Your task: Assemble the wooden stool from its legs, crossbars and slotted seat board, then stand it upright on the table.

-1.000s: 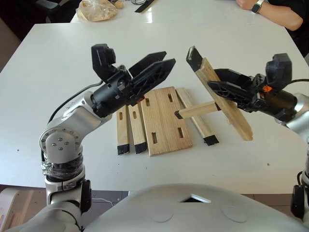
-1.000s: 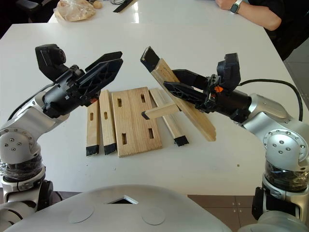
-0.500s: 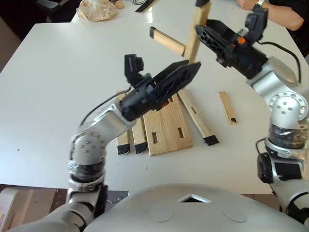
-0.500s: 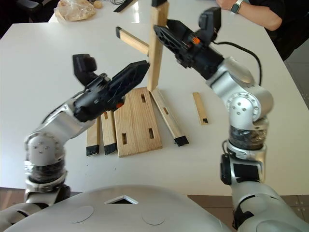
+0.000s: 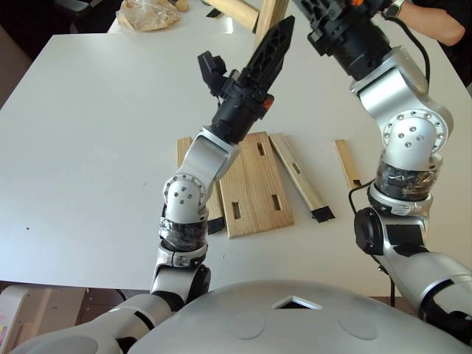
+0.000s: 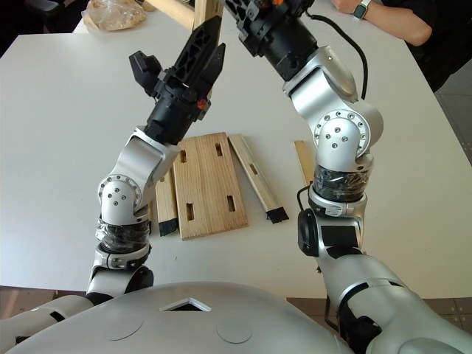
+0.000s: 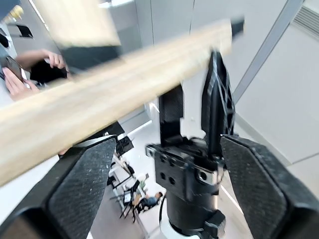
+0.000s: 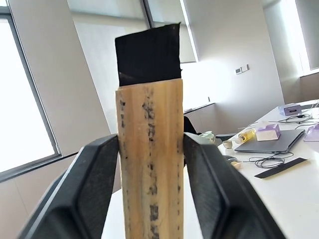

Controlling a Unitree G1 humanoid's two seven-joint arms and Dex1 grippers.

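The slotted seat board lies flat mid-table. A leg rests along its right edge and a short crossbar further right. Two more legs lie at its left, partly behind my left arm. High above the table, my right gripper is shut on a wooden leg with a black cap; a crossbar sticks out from that leg. My left gripper points upward beside this leg, open, with the leg crossing just past its fingertips.
A clear bag of food sits at the table's far left corner. A person's arm rests at the far right edge. The white table has free room on its left half.
My right arm has lifted the leg with its crossbar higher, to the top of the view. My left arm has swung upward, its gripper now pointing up next to that leg.
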